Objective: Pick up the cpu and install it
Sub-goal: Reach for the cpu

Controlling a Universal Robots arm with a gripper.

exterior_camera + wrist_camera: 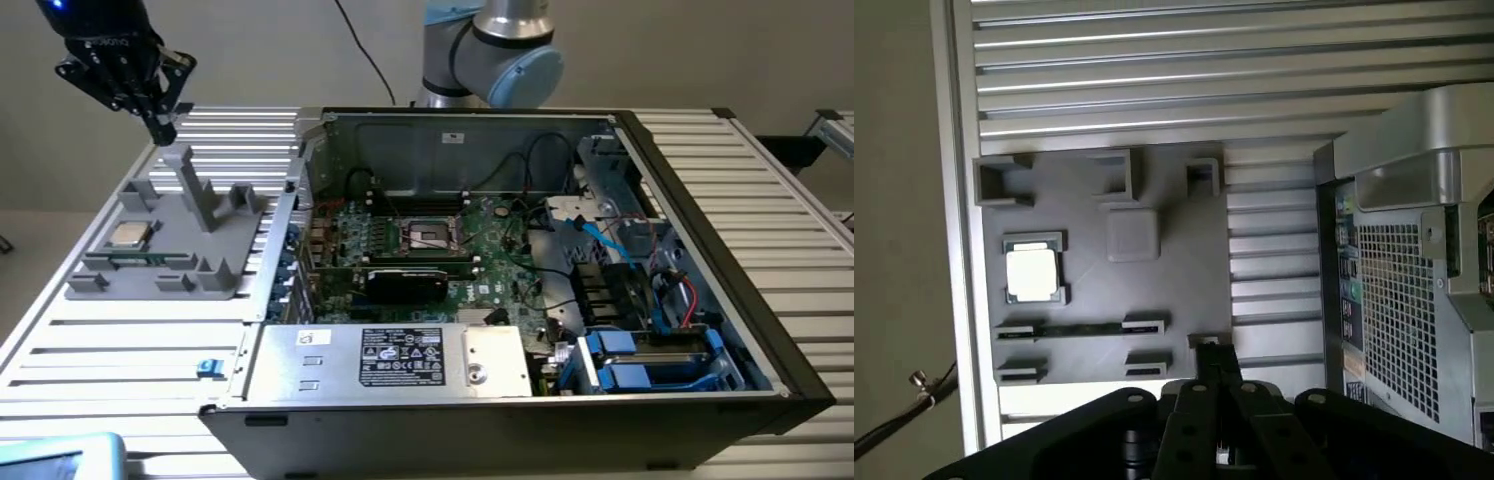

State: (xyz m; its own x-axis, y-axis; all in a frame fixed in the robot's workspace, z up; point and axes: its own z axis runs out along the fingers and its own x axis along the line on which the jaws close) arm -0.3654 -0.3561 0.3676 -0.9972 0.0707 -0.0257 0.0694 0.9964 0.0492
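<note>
**Sam:** Where is the cpu [128, 234]?

**Mia:** It lies flat in the gray holder [238, 240] on the bench [134, 350]. The gripper [164, 132] hangs above the holder's far end, jaws pressed together, holding nothing.

**Sam:** How will it feel?

**Mia:** Light, thin and hard, I think, and easy to hurt. Hold its edges.

- Counter [747, 190]: carries everything and runs across the exterior view.
- Computer case [701, 255]: lies open on the counter, from the centre to the right of the frame.
- Motherboard [507, 265]: inside the case, centre of the frame.
- Socket [430, 235]: on the motherboard, with the card [407, 283] just below it in the frame.
- Power supply box [400, 357]: in the case, lower centre.
- Fixture plate [247, 240]: on the counter at the left of the frame, just beside the case.
- Cpu [128, 235]: in a pocket on the fixture plate, near the plate's left edge.
- Claw [163, 125]: upper left of the frame, over the plate's far end and well apart from the cpu.
- Arm base [487, 50]: upper centre, behind the case.
</note>
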